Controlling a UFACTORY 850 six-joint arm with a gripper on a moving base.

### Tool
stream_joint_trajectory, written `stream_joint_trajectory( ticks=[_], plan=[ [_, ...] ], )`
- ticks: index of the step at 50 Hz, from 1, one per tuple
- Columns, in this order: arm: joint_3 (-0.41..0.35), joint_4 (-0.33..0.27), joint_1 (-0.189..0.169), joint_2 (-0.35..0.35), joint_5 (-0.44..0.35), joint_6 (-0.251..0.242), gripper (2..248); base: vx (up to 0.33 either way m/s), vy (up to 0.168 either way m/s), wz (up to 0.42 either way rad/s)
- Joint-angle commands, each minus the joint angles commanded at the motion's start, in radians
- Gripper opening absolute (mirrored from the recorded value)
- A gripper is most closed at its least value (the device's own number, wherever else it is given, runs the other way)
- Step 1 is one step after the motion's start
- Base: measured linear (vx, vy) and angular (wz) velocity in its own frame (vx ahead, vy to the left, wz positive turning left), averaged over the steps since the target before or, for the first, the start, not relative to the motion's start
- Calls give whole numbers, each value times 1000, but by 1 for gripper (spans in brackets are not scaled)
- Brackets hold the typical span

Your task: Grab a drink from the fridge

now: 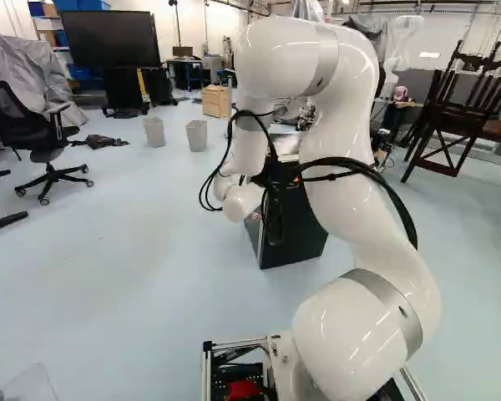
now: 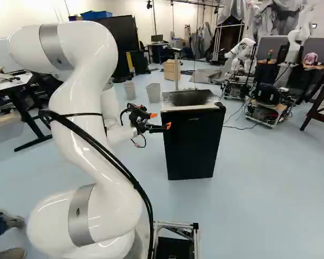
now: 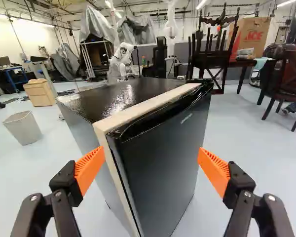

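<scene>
My gripper (image 2: 160, 120) reaches out from the arm in the right base view, just left of the upper part of the black mini fridge (image 2: 191, 143). In the wrist view the gripper (image 3: 152, 170) is open, its orange pads wide apart with nothing held. Ahead of it and between its fingers in that view stands the fridge (image 3: 160, 163), its dark door closed and its pale top edge running along the door. The left base view shows the fridge partly hidden behind the arm. No drink is visible; the inside of the fridge is hidden.
Two grey bins (image 2: 153, 92) and a wooden cabinet (image 2: 171, 70) stand beyond the fridge. Another robot (image 2: 242, 56) is farther back to the right of it. A wooden chair (image 1: 463, 117) rises at the right of the left base view, an office chair (image 1: 35, 134) at its left.
</scene>
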State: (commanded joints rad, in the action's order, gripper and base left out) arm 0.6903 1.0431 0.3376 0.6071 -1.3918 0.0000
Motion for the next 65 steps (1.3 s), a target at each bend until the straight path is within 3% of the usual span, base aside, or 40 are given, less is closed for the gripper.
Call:
stream_joint_trajectory(
  ticks=[34, 53, 65],
  plan=[
    [-94, 63, 13, -56, 0, 0, 247, 0, 0, 0],
    [-132, 67, 79, -79, 0, 0, 247, 0, 0, 0],
    [-114, 67, 115, -68, 0, 0, 247, 0, 0, 0]
  ],
)
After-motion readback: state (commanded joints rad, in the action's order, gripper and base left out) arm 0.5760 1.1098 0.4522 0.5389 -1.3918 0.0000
